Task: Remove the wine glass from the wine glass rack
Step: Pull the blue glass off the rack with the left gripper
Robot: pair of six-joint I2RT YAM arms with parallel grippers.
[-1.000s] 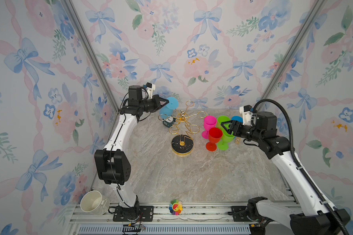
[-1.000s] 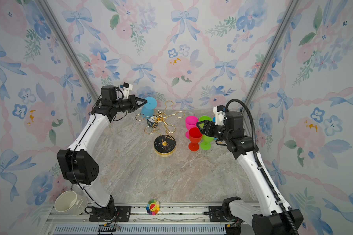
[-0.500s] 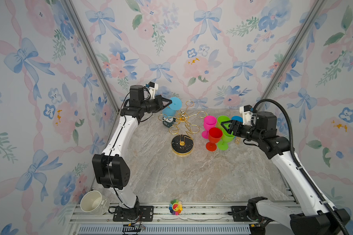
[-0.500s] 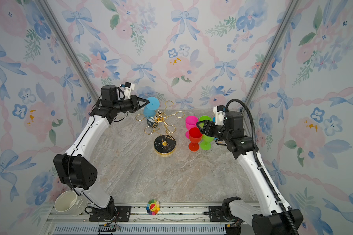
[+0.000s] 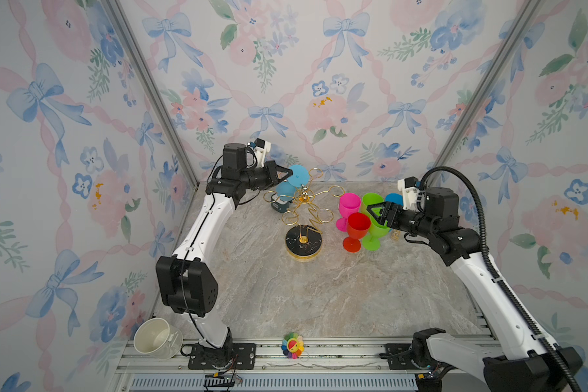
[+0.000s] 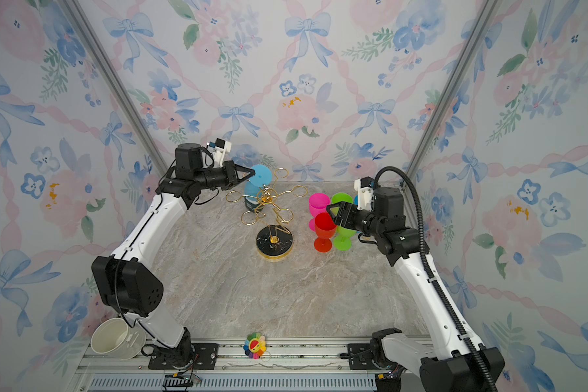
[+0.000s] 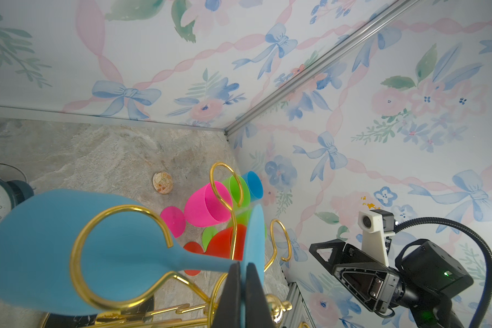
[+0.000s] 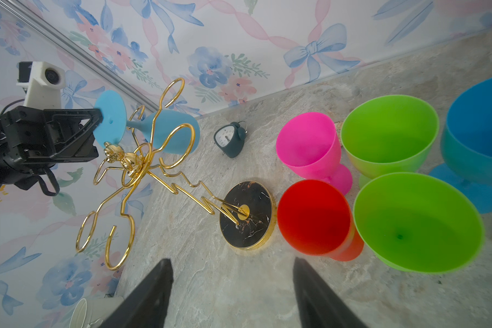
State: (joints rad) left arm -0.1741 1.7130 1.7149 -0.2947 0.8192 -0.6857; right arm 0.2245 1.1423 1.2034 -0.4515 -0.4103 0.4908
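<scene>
Here the left gripper (image 7: 243,266), pressed together, pinches the rim of the round foot of the light blue wine glass (image 7: 54,250). The glass lies tilted almost flat at the top of the wine glass rack (image 5: 302,242), its stem passing through one gold looped arm; the other loops seen in both top views carry nothing. The rack stands upright on its black marbled base near the middle of the bench (image 5: 319,298). The right gripper (image 8: 230,261) hovers with its jaws spread and nothing between them, just beside a cluster of five upright plastic goblets: a red glass (image 8: 313,218), a pink glass (image 8: 307,142), two green glasses (image 8: 389,130) (image 8: 418,221) and a darker blue glass (image 8: 483,119). All five bowls show bare interiors. A dark alarm clock (image 8: 230,139) stands behind the rack. A white cup (image 5: 153,337) stands upright at the front left corner, off the bench, with nothing visible inside
</scene>
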